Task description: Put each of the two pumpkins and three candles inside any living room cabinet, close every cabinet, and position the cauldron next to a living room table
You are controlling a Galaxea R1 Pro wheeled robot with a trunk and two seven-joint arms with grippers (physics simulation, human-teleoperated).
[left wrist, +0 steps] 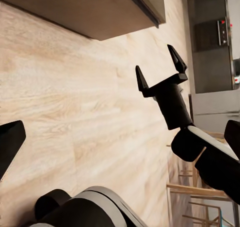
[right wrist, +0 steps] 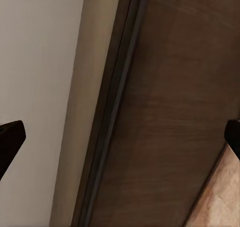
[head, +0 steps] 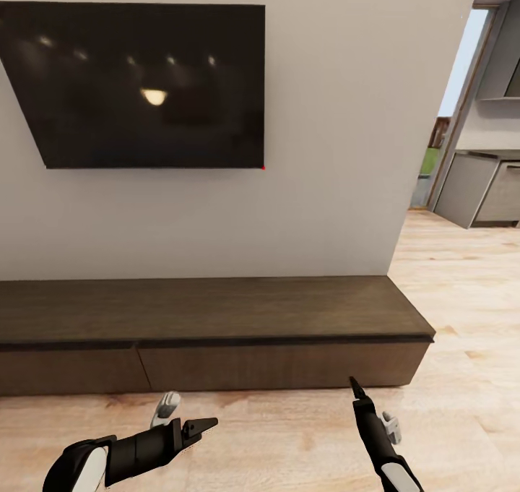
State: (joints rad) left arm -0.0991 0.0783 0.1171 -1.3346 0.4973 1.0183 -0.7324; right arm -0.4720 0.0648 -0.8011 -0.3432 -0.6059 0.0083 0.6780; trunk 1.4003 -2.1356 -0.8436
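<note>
Standing along the wall, the long dark-brown cabinet (head: 217, 311) is stretching across the head view, with its flat drawer fronts sitting flush and shut and its top bare. A big black television (head: 137, 84) is hanging on the pale wall (head: 325, 152) just above it, reflecting a few ceiling lights. Light wooden floor (head: 289, 441) is running in front of the cabinet and past its right end, toward a doorway where grey kitchen units (head: 480, 188) are showing.

Both arms are reaching forward low over the floor, short of the cabinet. The left gripper (head: 202, 428) is pointing to the right, near the lower left of the head view, well apart from the drawer fronts. Its fingers seem to be lying close together there, but the left wrist view is catching a dark fingertip (left wrist: 10, 142) at each side edge, far apart, so I can tell that it is open. It is holding nothing that can be seen.

The right gripper (head: 355, 385) is pointing up toward the cabinet front, with its tip just below the right-hand drawer. In the left wrist view the right gripper (left wrist: 158, 71) is showing clearly, with its two pointed fingers spread wide and nothing between them. The right wrist view is looking closely at the cabinet (right wrist: 170, 117), with its dark top edge running beside the pale wall (right wrist: 35, 77), and a dark fingertip (right wrist: 10, 142) is showing at each side of the picture, far apart.
</note>
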